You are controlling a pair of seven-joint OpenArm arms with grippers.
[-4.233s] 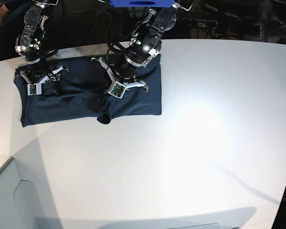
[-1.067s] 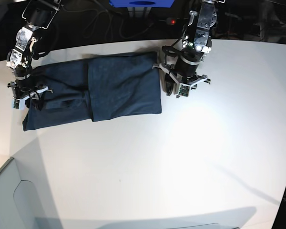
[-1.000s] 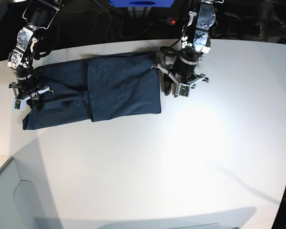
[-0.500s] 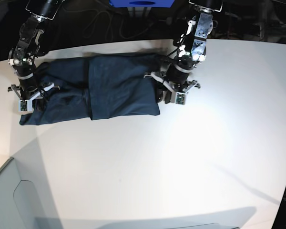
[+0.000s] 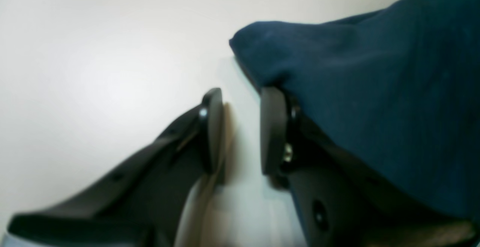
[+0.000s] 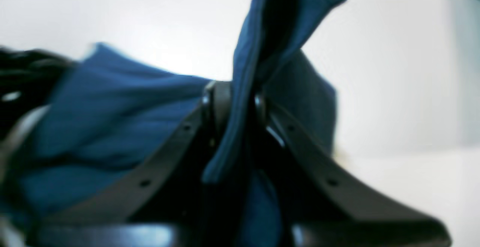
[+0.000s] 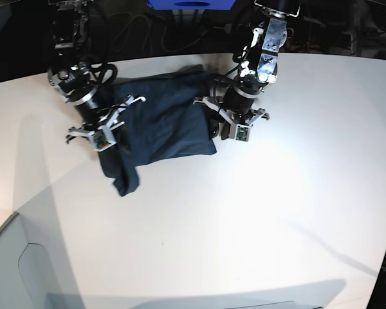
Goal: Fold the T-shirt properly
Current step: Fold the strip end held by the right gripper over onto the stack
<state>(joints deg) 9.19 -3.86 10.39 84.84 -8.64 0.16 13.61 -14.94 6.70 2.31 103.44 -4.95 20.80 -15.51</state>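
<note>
The dark navy T-shirt [image 7: 170,122] lies part-folded on the white table [image 7: 276,212]. My right gripper [image 7: 109,145], on the base view's left, is shut on the shirt's left end, and a fold hangs below it. In the right wrist view the gripper [image 6: 234,97] pinches a raised flap of the blue cloth [image 6: 112,127]. My left gripper [image 7: 222,132] sits at the shirt's right edge. In the left wrist view the gripper [image 5: 240,104] stands slightly open with bare table in the gap, and the cloth [image 5: 375,89] drapes over the outside of its right finger [image 5: 272,127].
A blue box [image 7: 190,4] and dark cables lie behind the table's far edge. A grey panel [image 7: 13,270] stands at the bottom left corner. The table's white surface spreads out to the front and right of the shirt.
My right gripper has lifted the shirt's left end and carried it to the right, over the rest of the shirt. My left gripper has moved to the right edge.
</note>
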